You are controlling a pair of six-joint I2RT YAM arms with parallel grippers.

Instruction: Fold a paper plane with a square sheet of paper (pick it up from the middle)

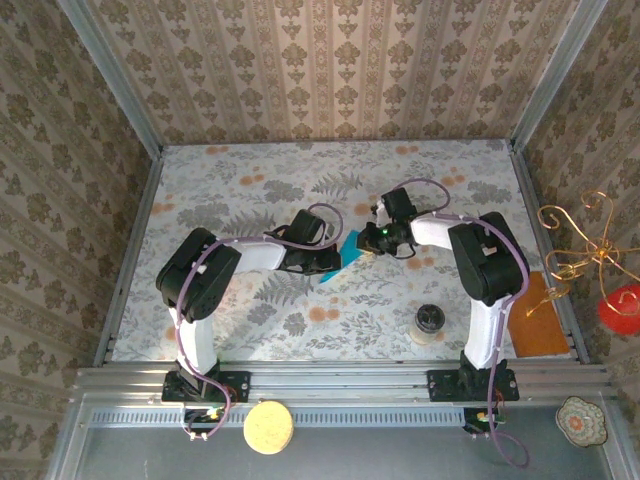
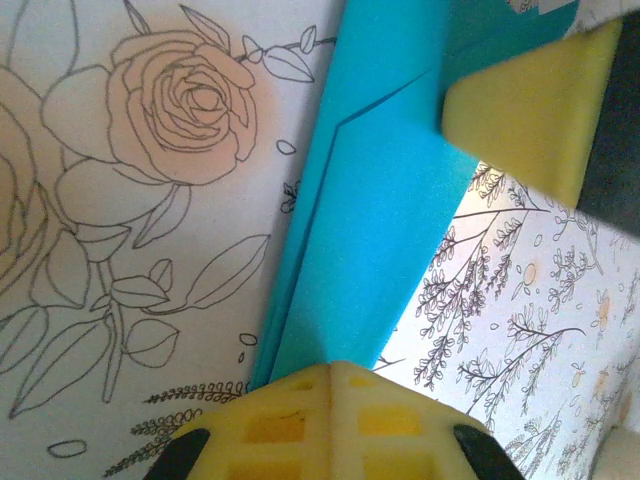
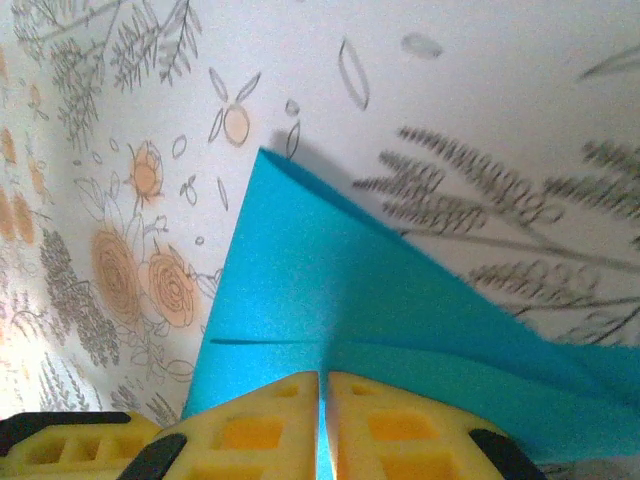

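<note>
The teal-blue sheet of paper (image 1: 346, 256) is folded into a layered, pointed shape and lies under both grippers on the middle of the floral table (image 1: 250, 190). My left gripper (image 1: 328, 262) is shut on its lower end; in the left wrist view the paper (image 2: 380, 220) runs out from between the closed yellow pads of my left gripper (image 2: 335, 366). My right gripper (image 1: 366, 241) is still part open at the other end. Its yellow fingers (image 2: 520, 110) are over the paper's far end. In the right wrist view a teal strip shows between the pads of my right gripper (image 3: 322, 378), and the folded paper (image 3: 320, 270) ends in a point.
An orange-brown flat sheet (image 1: 535, 315) lies at the table's right edge. A small dark-topped jar (image 1: 430, 323) stands near the right arm's base. A gold wire ornament (image 1: 582, 250) and a red object (image 1: 622, 306) are in front of the right wall. A yellow disc (image 1: 268, 427) lies on the front rail.
</note>
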